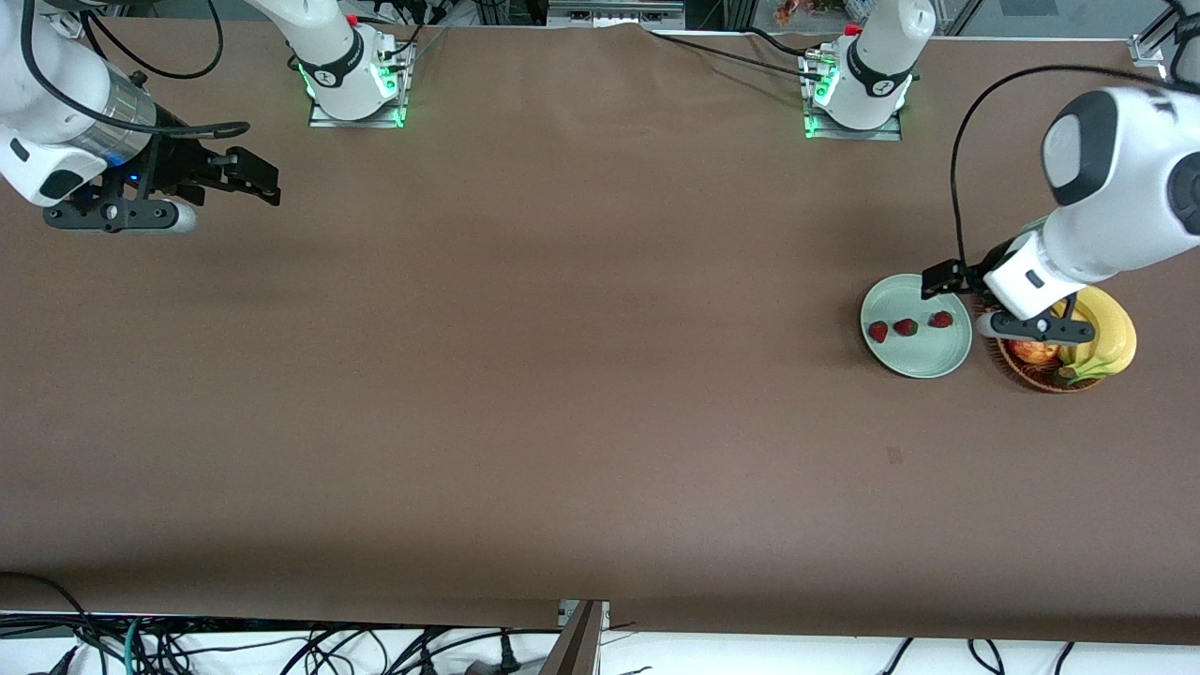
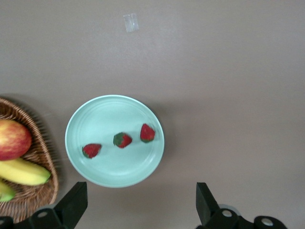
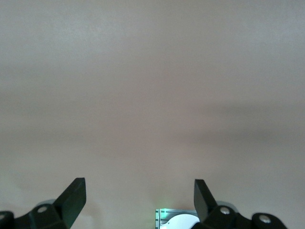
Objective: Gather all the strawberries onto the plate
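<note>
**All three strawberries on the plate — both grippers empty**

The plate (image 1: 917, 326), pale mint green and shallow, lies on the brown table (image 1: 562, 375) toward the left arm's end. It serves as the reference point for the findings below.

Strawberries: three counted, all resting on the plate in a loose row across its middle. One strawberry (image 1: 878, 331) sits toward the right arm's end of the row, the middle strawberry (image 1: 906, 327) lies just beside it, and the third strawberry (image 1: 941, 320) lies closest to the basket. They are near one another but not touching. The left wrist view confirms the same row (image 2: 122, 140).

Left gripper (image 1: 956, 281): it hangs over the edge of the plate on the basket's side, fingers (image 2: 72, 200) spread wide apart, nothing between them — no berry in its grasp.

Right gripper (image 1: 258, 178): held above bare table at the right arm's end, well apart from the plate. This arm waits. Its fingers (image 3: 74, 195) stand fully apart and hold nothing.

Other items: a brown wicker basket (image 1: 1017, 370) stands just beside the plate, toward the left arm's end. It contains a red-yellow apple (image 1: 1031, 352) and bananas (image 1: 1106, 342). A small pale mark (image 2: 130, 22) shows on the table, nearer the front camera than the plate.
</note>
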### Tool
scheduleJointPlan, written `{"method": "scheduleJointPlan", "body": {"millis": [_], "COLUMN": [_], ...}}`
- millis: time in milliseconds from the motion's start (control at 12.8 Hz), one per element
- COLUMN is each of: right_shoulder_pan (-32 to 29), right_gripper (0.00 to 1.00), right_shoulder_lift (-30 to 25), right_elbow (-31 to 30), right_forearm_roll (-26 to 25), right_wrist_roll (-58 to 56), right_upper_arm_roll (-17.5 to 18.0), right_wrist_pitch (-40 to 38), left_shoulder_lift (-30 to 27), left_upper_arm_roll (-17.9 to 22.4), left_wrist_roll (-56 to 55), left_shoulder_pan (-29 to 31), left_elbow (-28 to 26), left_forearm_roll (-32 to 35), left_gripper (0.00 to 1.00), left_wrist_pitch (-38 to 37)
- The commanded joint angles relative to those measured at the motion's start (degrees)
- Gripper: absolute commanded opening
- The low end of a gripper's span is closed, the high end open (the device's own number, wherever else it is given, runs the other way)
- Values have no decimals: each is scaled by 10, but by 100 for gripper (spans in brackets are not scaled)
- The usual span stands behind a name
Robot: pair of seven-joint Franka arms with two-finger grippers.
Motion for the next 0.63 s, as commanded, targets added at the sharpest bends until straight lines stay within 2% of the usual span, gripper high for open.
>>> {"method": "scheduleJointPlan", "body": {"millis": [0,235,548], "right_shoulder_pan": [-10,-10,-10], "right_gripper": [100,100,100], "right_shoulder_lift": [-10,-10,-9], "right_elbow": [-11,-11,-11], "right_forearm_roll": [-8,-8,-8], "right_wrist_roll": [-10,-10,-9], "right_upper_arm_roll": [9,9,9], "right_wrist_pitch": [6,7,8], "left_shoulder_lift": [7,7,7], "left_upper_arm_roll": [-1,-8,-11], "left_wrist_roll": [-7,-43,-53], "left_shoulder_pan": [0,-7,0], "left_elbow": [94,154,194], "left_forearm_roll": [-14,-14,-14], "left_gripper": [100,100,100], "left_wrist_pitch": [-98,-169,-217]}}
